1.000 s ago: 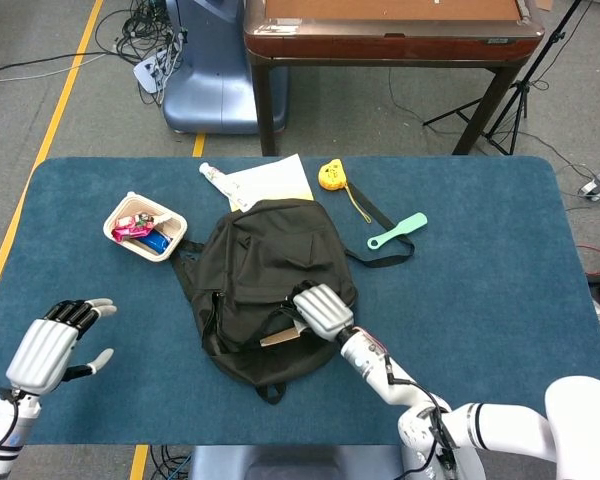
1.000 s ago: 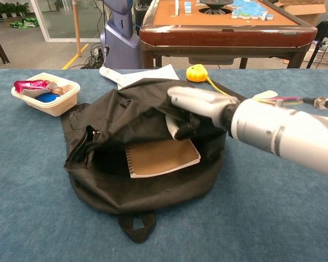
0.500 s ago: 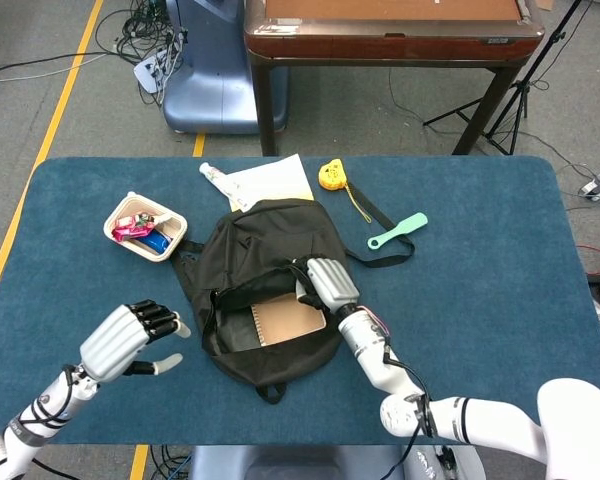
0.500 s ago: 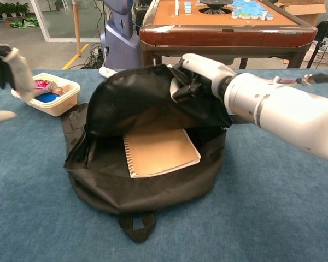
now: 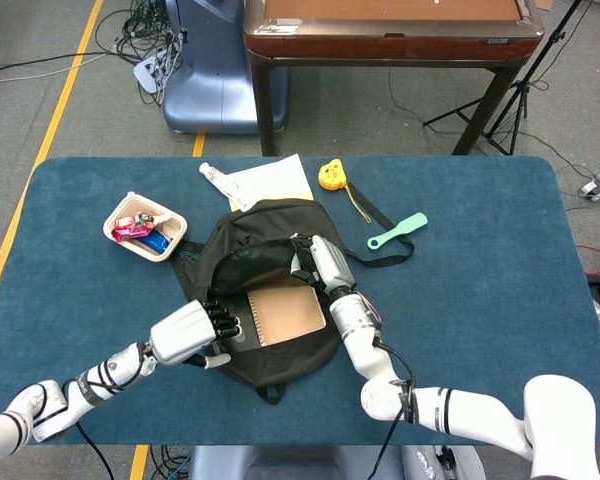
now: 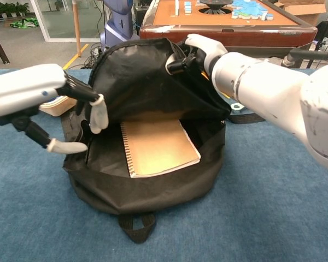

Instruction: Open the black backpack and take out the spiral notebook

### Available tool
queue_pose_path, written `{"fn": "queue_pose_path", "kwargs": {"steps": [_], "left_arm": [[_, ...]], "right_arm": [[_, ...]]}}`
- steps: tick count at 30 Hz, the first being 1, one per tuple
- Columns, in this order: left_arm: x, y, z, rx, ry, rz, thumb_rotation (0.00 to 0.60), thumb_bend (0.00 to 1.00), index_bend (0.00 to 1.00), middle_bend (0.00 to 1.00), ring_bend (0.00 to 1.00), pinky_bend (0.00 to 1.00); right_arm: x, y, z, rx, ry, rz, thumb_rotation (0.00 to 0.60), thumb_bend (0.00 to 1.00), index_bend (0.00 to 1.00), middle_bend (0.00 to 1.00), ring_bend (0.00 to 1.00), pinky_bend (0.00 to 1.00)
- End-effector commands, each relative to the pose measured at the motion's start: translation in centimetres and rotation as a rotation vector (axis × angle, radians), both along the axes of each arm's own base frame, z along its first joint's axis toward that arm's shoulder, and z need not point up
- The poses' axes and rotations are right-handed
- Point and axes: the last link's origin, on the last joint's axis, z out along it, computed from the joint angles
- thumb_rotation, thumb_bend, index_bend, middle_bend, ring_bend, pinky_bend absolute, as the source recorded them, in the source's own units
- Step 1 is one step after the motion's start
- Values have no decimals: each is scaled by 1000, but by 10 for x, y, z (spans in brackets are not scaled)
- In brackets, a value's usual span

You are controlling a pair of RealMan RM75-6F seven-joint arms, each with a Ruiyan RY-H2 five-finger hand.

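Notebook (image 6: 158, 146) lies inside the black backpack (image 6: 147, 185), beneath the flap your right hand (image 6: 199, 52) grips; your left hand (image 6: 54, 103), fingers apart, hovers beside it.

A blue-covered table (image 5: 480, 290) is seen. On it are placed a black backpack (image 5: 235, 265), a cream tray (image 5: 145, 226) with small items, white papers (image 5: 270, 180), a yellow tape measure (image 5: 329, 176) and a green brush (image 5: 398, 230).
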Motion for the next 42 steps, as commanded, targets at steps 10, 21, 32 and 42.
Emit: {"fn": "queue_pose_path", "kwargs": {"steps": [10,21,32,42], "left_arm": [[-9,43,-53,82,240,-122,600,222,271,277,276,350],[-9,54,-73,107,317,-149,600,222,239,250,260,329],[-2,58,-89,98,314,-116,600,222,239,247,260,329],[0,59,-98,90,311,-84,600,221,236,236,259,329]], "right_arm": [[2,-3,2,8,-18,-15,600,914,597,374,286,234],[0,-6,6,3,-23,-29,600,913,589,371,285,234],[-3,-9,5,6,-18,-38,600,912,588,371,284,234],[-6,-11,6,8,-22,-51,600,912,586,371,281,234]]}}
